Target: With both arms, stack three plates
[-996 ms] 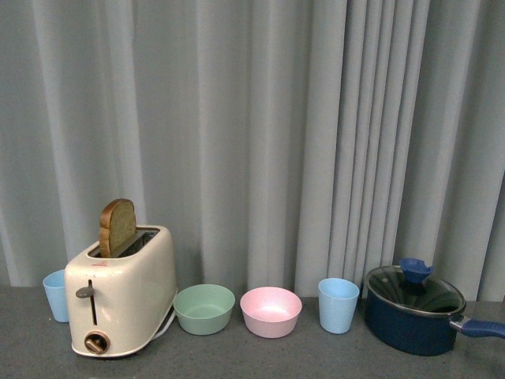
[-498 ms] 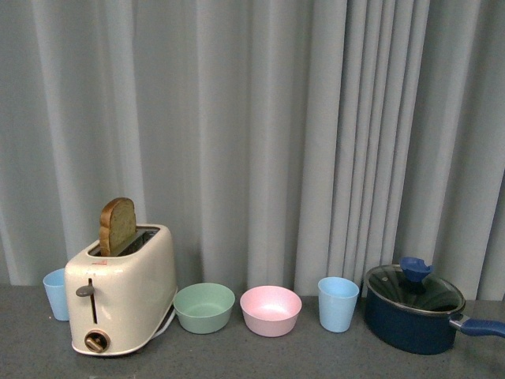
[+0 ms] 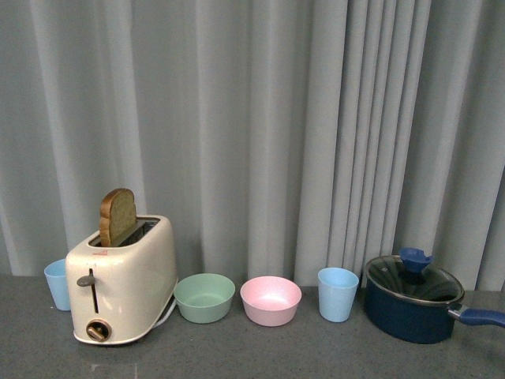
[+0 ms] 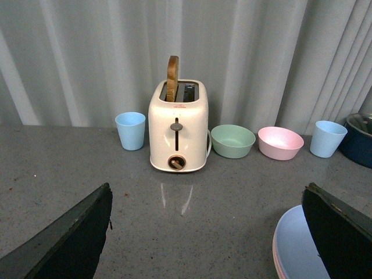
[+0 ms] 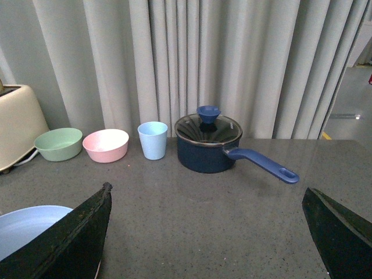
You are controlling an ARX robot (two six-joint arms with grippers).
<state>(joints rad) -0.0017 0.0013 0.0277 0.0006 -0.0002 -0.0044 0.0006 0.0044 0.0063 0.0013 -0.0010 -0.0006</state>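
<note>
A light blue plate [image 4: 297, 244] lies on the grey table with the rim of a pink plate [image 4: 274, 256] showing under it, just inside one finger of my left gripper [image 4: 206, 189]. That gripper is open and holds nothing. The same blue plate [image 5: 32, 228] shows in the right wrist view, partly behind one finger of my right gripper [image 5: 207, 189], which is also open and empty over bare tabletop. No plates or arms appear in the front view.
Along the curtain stand a blue cup [image 3: 57, 284], a cream toaster [image 3: 122, 288] with toast, a green bowl [image 3: 204, 297], a pink bowl [image 3: 271, 300], a second blue cup [image 3: 338, 294] and a dark blue lidded pot [image 3: 414, 304] with its handle [image 5: 261, 164] pointing sideways.
The front view has shifted slightly, so the toaster, bowls, cups and pot sit a little higher in the frame. Nothing on the table has moved.
</note>
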